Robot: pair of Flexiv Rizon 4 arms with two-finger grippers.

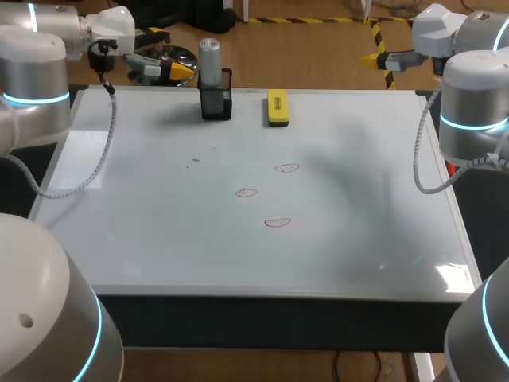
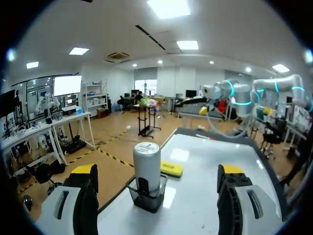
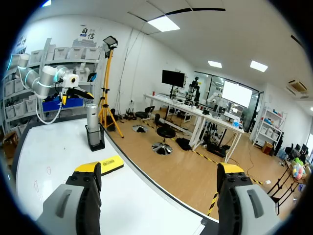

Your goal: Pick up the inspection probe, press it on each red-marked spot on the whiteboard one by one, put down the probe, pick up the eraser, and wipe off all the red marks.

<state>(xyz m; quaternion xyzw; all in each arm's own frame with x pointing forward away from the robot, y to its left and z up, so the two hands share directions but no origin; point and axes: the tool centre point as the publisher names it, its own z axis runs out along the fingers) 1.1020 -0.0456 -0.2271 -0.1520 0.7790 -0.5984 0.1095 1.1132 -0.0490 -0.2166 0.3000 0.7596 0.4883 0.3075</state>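
whiteboard [image 1: 159,239] lay flat as the tabletop | left gripper [image 2: 157,172] open, empty, off far-left corner, facing probe | right gripper [image 3: 157,171] open, empty, off far-right corner | black holder [image 1: 216,103] at far edge | inspection probe [image 1: 209,60] upright in holder | yellow eraser [image 1: 277,107] flat near holder | three red marks [image 1: 277,223] mid-board

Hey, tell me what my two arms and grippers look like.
The left arm and right arm are round silver-grey and white segments with glowing cyan rings at the joints. A grey cable hangs from each. The left gripper and right gripper have grey fingers with yellow tips.
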